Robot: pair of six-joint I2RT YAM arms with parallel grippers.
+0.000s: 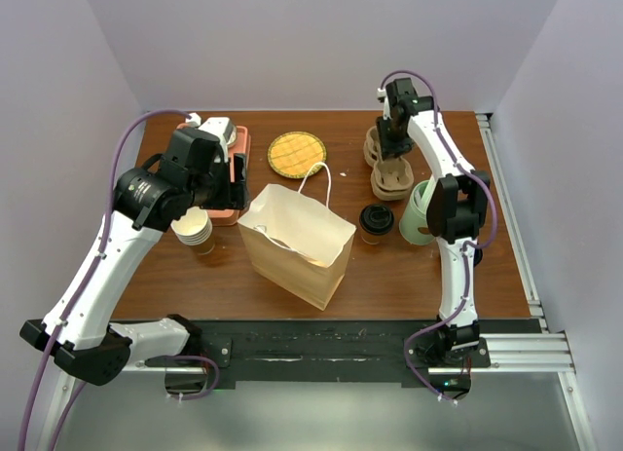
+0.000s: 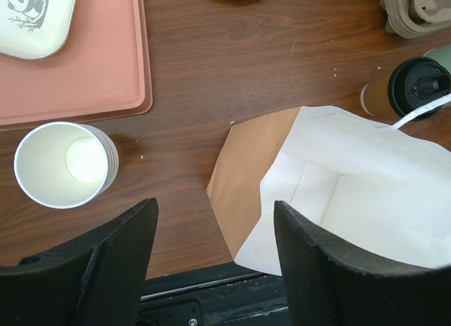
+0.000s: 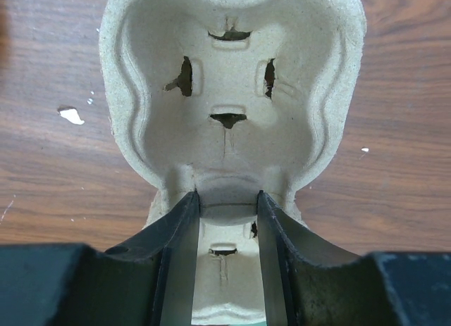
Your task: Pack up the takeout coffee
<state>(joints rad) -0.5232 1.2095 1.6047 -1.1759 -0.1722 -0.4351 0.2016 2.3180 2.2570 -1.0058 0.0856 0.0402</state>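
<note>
While neither arm touches it, the takeout coffee [image 1: 376, 222] [image 2: 416, 86] stands upright on the bench [image 1: 389, 276], just beside the right flank of the open paper bag [image 1: 297, 242] [image 2: 352, 192]. In the top view it lies at about 6 o'clock from the right fingers [image 3: 176, 262] and at about 4 o'clock from the left fingers [image 2: 106, 262], with the bag between.

Held well apart, the left fingers hang above bare wood and grip nothing; a stack of lidless paper cups [image 1: 193, 227] [image 2: 63, 164] sits at their 10 o'clock and the bag's mouth at 2 o'clock in the left wrist view. Drawn close together, the right fingers press on either side of the narrow middle ridge of a moulded pulp cup carrier [image 3: 232, 79].

Its cup is small, cream-tan paper under a round black lid. At its 3 o'clock stands a pale-green cup [image 1: 417, 215]; at 12 o'clock are more pulp carriers [image 1: 391, 181].
</note>
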